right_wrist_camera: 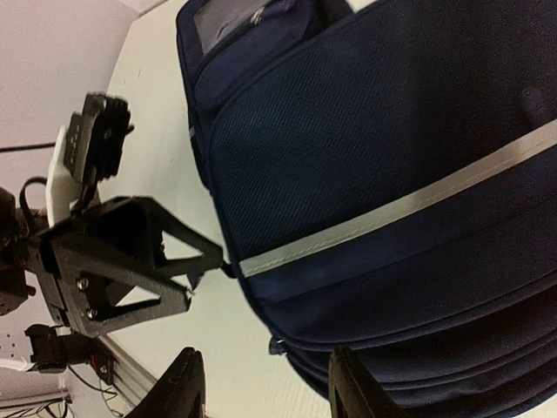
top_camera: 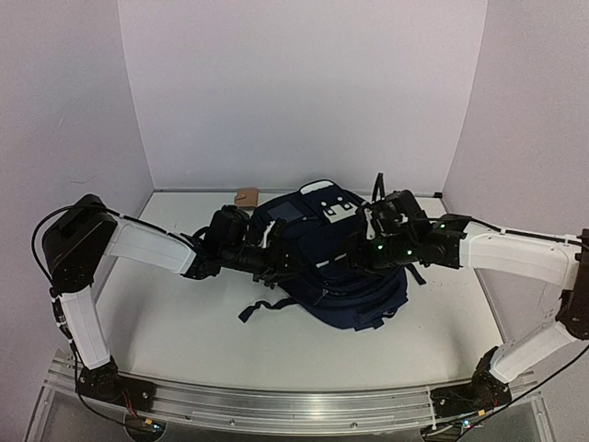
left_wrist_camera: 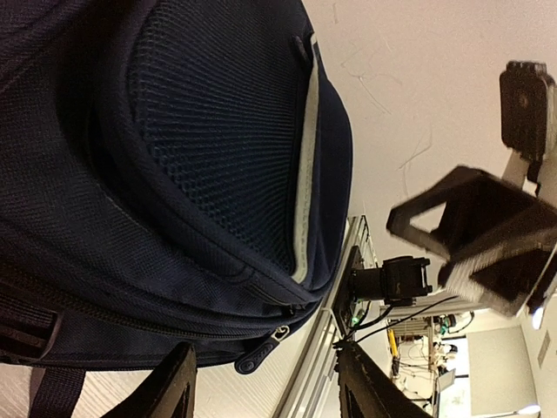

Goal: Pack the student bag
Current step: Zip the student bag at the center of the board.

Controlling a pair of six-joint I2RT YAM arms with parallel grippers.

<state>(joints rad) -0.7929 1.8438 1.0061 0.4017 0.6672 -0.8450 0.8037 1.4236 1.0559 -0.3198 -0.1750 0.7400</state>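
The student bag is a navy backpack lying in the middle of the table, with white block marks at its far end. My left gripper is at the bag's left side, open and empty. In the left wrist view a dark zipper pull hangs between its fingers. My right gripper hovers over the bag's top, open and empty. In the right wrist view it faces the bag's side with its grey reflective stripe.
A small brown object lies on the table behind the bag near the back wall. Dark straps trail from the bag toward the near edge. White walls close in the table on three sides.
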